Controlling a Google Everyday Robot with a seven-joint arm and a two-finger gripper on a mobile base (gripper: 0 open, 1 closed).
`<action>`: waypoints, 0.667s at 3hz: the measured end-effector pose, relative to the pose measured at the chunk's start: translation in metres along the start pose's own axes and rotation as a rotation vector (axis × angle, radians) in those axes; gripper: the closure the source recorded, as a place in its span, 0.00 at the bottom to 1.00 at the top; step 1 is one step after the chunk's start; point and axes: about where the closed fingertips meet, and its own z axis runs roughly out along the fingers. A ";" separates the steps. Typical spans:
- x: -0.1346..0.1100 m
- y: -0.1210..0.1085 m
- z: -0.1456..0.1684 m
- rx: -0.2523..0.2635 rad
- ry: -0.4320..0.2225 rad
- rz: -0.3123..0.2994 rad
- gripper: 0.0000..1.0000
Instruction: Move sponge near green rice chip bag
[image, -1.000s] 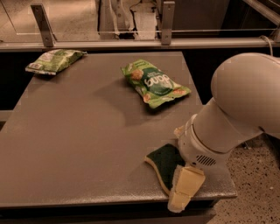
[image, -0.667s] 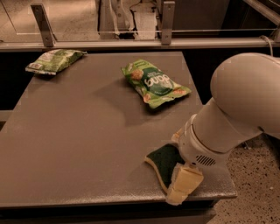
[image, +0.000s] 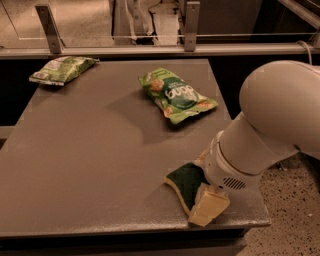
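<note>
Shifted slightly leftward, gripper (image: 206, 207) meets sponge (image: 184, 181) (bag (image: 177, 95) lettering upside down).

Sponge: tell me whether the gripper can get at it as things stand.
Probably yes: the gripper is right at the sponge's near-right end, by the table's front corner, with nothing between them.

The table (image: 90, 165) carries the sponge (image: 182, 181) at the gripper (image: 204, 197), green rice chip bag (image: 177, 95), paler bag (image: 62, 70).
</note>
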 end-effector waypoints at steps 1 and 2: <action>0.000 -0.005 -0.015 0.011 -0.004 -0.001 0.88; 0.005 -0.032 -0.049 0.059 0.009 0.007 1.00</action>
